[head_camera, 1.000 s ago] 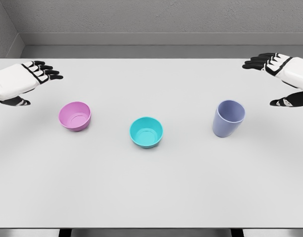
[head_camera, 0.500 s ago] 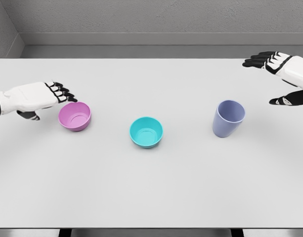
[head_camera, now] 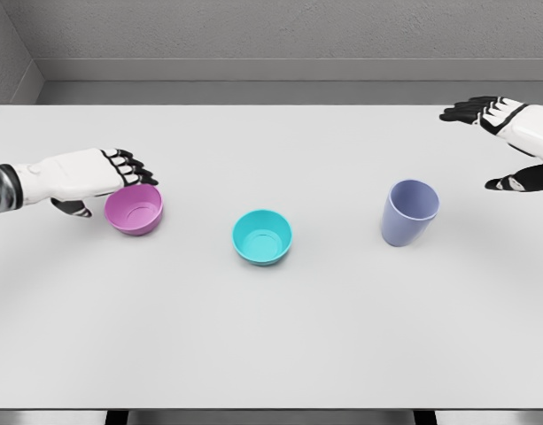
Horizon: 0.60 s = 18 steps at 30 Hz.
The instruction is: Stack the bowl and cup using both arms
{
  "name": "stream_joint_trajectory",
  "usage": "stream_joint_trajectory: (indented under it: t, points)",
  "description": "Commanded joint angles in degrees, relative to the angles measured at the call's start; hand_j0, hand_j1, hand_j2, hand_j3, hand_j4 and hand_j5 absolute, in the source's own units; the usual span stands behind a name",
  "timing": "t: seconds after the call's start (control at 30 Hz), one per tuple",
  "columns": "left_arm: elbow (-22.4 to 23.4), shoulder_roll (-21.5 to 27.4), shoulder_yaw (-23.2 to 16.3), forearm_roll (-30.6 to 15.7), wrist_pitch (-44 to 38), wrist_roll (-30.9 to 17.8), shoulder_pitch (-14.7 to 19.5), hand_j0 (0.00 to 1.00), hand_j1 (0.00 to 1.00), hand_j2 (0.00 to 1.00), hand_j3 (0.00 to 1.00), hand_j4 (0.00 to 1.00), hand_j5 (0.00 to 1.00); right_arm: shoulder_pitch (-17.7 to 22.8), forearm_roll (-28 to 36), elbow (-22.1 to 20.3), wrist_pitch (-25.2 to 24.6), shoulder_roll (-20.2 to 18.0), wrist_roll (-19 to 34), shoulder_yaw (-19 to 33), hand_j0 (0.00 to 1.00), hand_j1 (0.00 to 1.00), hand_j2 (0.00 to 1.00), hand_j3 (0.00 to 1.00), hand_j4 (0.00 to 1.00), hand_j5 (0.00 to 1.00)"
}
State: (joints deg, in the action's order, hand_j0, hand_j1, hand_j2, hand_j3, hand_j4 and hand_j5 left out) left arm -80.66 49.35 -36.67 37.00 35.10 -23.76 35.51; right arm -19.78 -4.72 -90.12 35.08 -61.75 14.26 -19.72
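Round pink plastic bowl (head_camera: 135,208) just right of left hand (head_camera: 89,175), fingers (head_camera: 129,166) spread over its rim, gripping nothing; right hand (head_camera: 510,133) open, far right.

A white counter (head_camera: 271,345) fills most of the view under soft, even light. Behind it rises a grey, rough-textured wall (head_camera: 289,31).

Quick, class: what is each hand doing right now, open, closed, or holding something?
Left hand: open, at the pink bowl, not gripping it.
Right hand: open, holding nothing.
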Motion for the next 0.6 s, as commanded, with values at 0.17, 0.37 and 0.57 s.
stream_joint_trajectory:
  t: [0.17, 0.37, 0.57]
  points:
    - [-0.4, -0.7, -0.8, -0.2, -0.1, -0.1, -0.1, 1.00, 1.00, 1.00, 1.00, 1.00, 1.00, 0.1, 0.4, 0.5, -0.1, 0.2, 0.0, -0.1, 1.00, 1.00, 1.00, 1.00, 1.00, 1.00]
    - [-0.4, -1.0, -1.8, 0.2, -0.1, -0.3, 0.0, 1.00, 1.00, 1.00, 1.00, 1.00, 1.00, 0.1, 0.4, 0.5, -0.1, 0.2, 0.0, -0.1, 1.00, 1.00, 1.00, 1.00, 1.00, 1.00]
    - [-0.3, -1.6, -2.0, 0.4, -0.1, -0.5, 0.0, 1.00, 1.00, 1.00, 1.00, 1.00, 1.00, 0.1, 0.4, 0.6, -0.1, 0.2, 0.0, -0.1, 1.00, 1.00, 1.00, 1.00, 1.00, 1.00]
